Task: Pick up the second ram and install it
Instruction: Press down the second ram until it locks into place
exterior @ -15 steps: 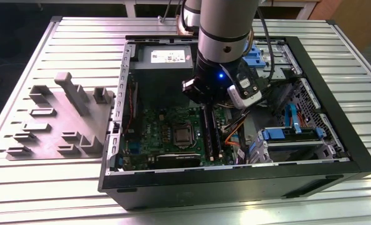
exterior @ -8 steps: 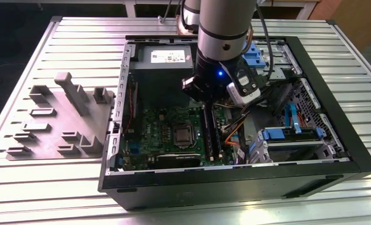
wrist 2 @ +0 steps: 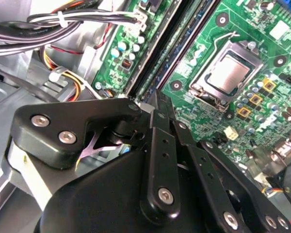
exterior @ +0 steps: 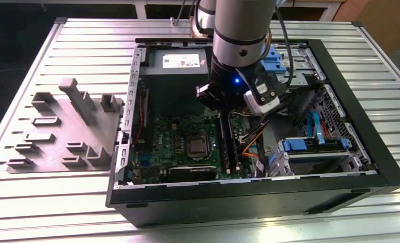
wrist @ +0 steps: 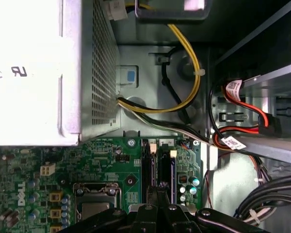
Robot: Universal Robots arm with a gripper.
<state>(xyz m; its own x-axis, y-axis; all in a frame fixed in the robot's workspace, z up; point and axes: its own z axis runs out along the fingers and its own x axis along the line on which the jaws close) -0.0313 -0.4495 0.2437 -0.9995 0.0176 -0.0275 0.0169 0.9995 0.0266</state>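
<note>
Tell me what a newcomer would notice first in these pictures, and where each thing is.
First, the thick grey robot arm that reaches down into the open black computer case on the ribbed metal table. Its black gripper hangs over the long black memory slots on the green motherboard, beside the square silver processor socket. At the exterior view's left lies a grey plastic fixture block on the table.

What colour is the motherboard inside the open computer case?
Green, with small yellow-framed square parts beside the processor socket. The motherboard shows best in the second wrist view.
</note>
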